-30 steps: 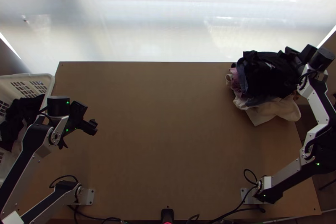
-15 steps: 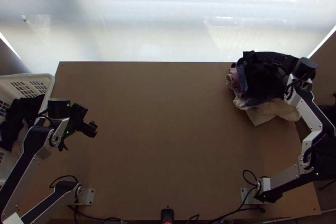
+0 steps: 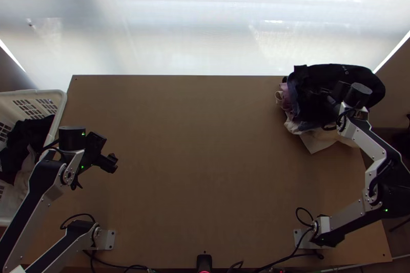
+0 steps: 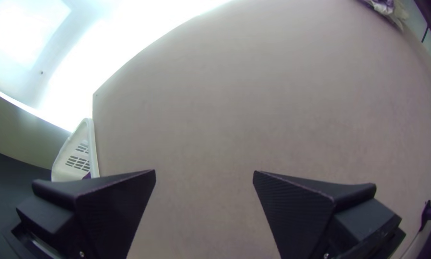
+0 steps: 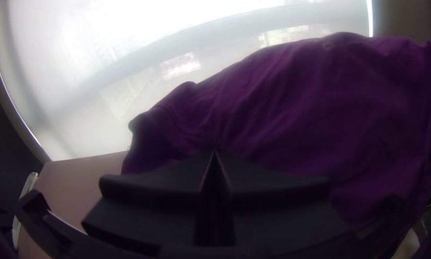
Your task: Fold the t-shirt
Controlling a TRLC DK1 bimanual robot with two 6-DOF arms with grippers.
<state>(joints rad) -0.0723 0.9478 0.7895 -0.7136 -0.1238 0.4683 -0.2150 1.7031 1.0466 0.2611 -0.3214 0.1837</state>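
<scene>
Dark cloth pinched on the heap, at the table's far right corner.
From where I stand, the right gripper has its tips pressed together on a gathered bit of the dark garment (most likely the t-shirt, though I can't make out its cut). It lies bunched over the clothes pile, pink and pale cloth poking out beneath, and bulges past the edge of the wooden table. In its own wrist view the cloth puckers toward those tips. Over at the left, the other arm's left gripper hangs above the table with nothing in its wide-spread fingers, near the white basket of clothes.
</scene>
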